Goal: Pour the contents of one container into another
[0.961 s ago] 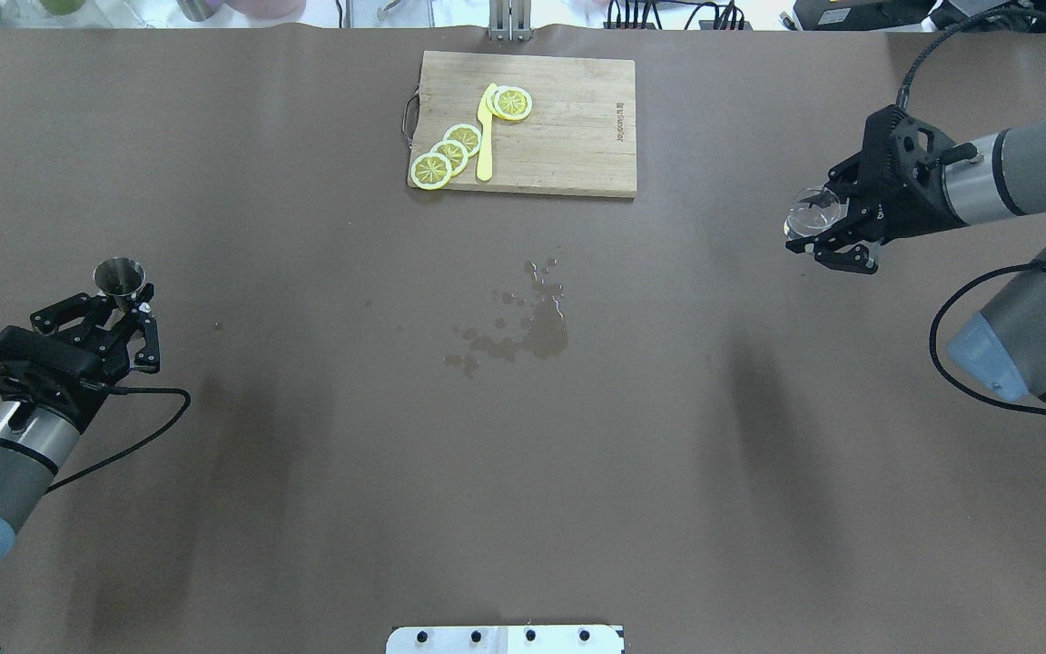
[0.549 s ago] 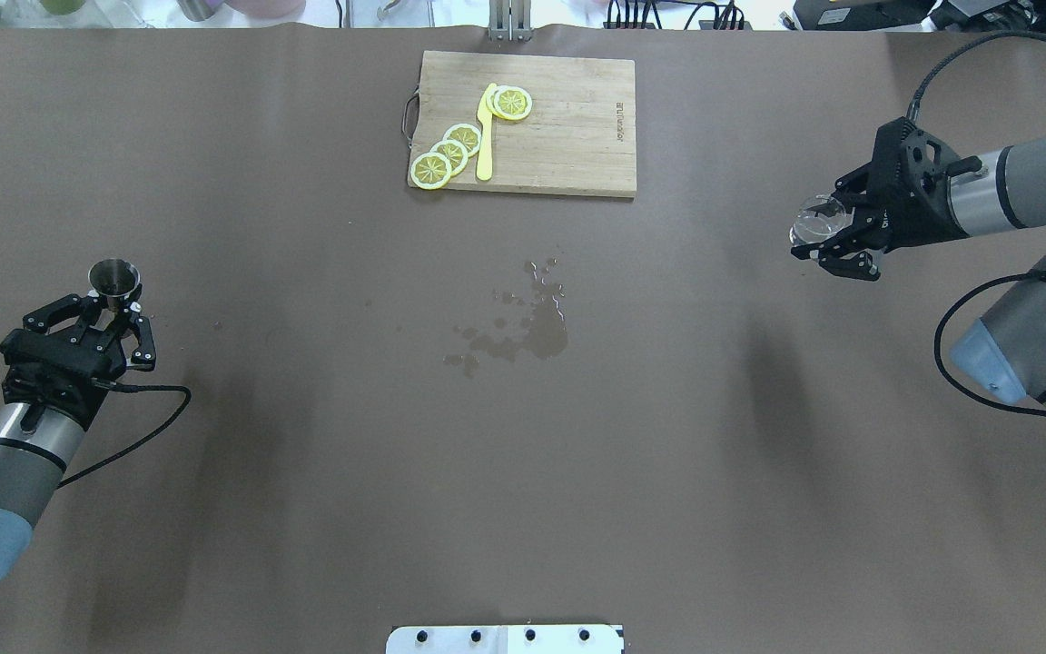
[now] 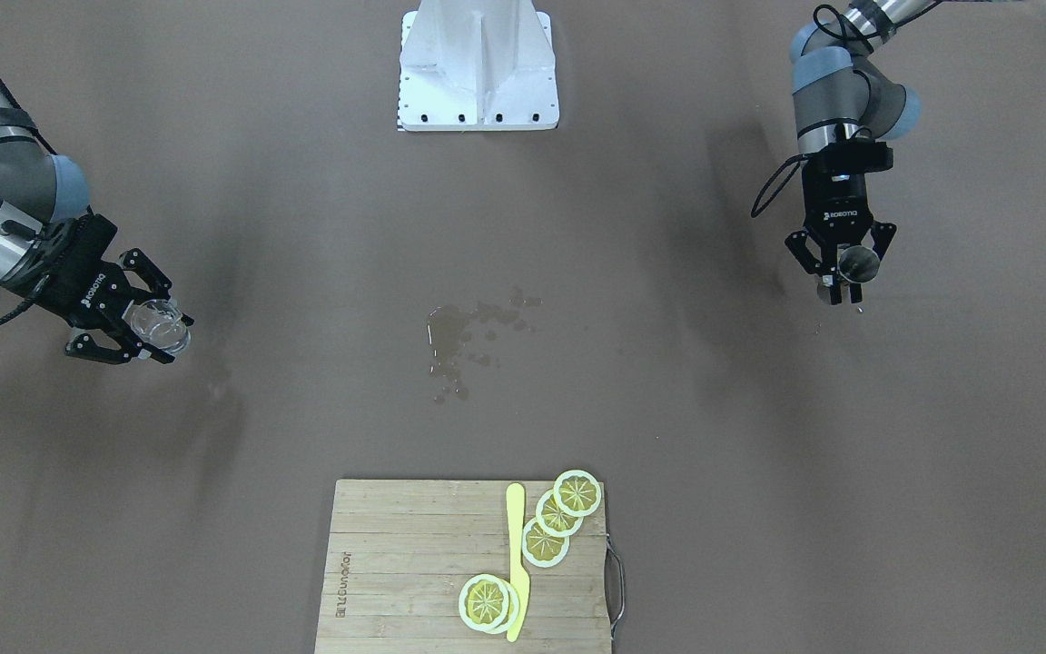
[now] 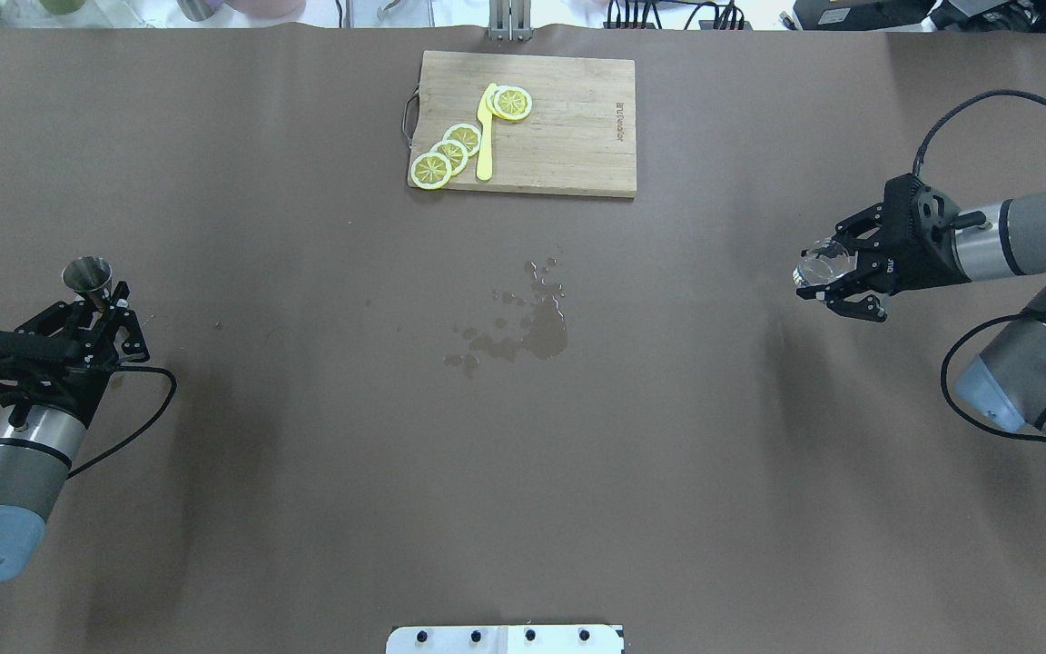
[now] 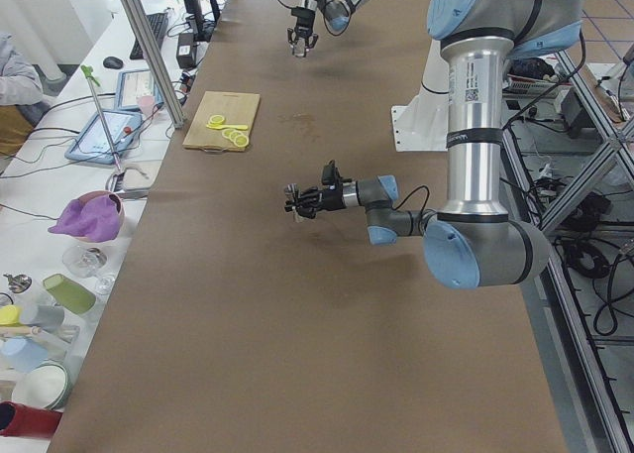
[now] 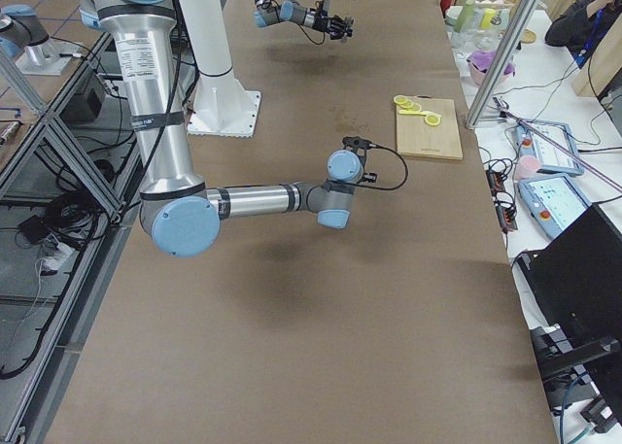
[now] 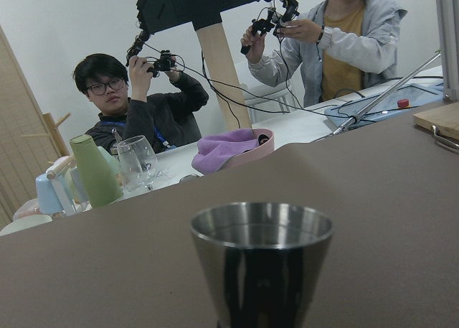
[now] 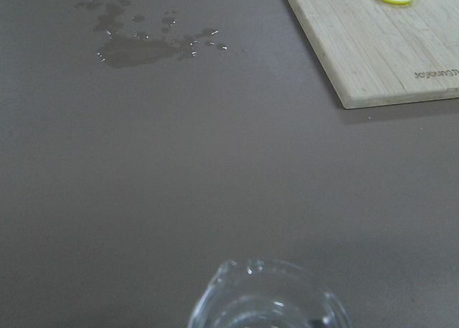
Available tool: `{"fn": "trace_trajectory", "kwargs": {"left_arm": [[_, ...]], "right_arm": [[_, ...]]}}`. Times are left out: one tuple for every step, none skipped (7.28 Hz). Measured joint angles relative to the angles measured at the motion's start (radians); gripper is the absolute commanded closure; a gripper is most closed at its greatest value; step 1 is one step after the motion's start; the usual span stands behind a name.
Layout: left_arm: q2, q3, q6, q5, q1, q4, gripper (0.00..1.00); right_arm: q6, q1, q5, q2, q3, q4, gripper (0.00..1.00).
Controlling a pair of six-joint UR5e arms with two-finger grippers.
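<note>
A small steel cup [image 4: 89, 275] stands upright in my left gripper [image 4: 103, 307], which is shut on its lower part near the table's left edge. The left wrist view shows the cup [image 7: 262, 263] close up, rim level. A clear glass [image 4: 812, 266] is held at the far right by my right gripper [image 4: 827, 271], shut on it. Only the glass rim [image 8: 269, 299] shows at the bottom of the right wrist view. In the front-facing view the steel cup [image 3: 857, 263] is on the right and the glass [image 3: 158, 327] on the left.
A wet spill [image 4: 532, 327] darkens the brown table cover mid-table. A wooden cutting board [image 4: 577, 136] with lemon slices [image 4: 450, 150] and a yellow knife [image 4: 485, 136] lies at the far edge. Beyond the table's far edge, two people [image 7: 136, 98] sit behind a bench with cups.
My left gripper has moved left with the steel cup. My right gripper has moved down with the glass.
</note>
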Motion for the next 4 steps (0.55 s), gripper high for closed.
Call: {"fn": "trace_trajectory", "kwargs": {"left_arm": [[-0.001,-0.001,-0.038,0.000,0.001,0.001,1.00],[-0.003,-0.003,-0.086,0.000,0.001,0.005,1.00],[-0.007,-0.003,-0.116,0.001,0.002,0.034,1.00],[-0.011,-0.003,-0.129,0.008,0.002,0.090,1.00]], "right_arm": [[0.011,-0.009,-0.002,0.003,-0.042,0.055,1.00],[0.017,-0.019,-0.005,0.009,-0.084,0.105,1.00],[0.019,-0.026,-0.006,0.014,-0.115,0.143,1.00],[0.020,-0.032,-0.006,0.018,-0.135,0.168,1.00]]}}
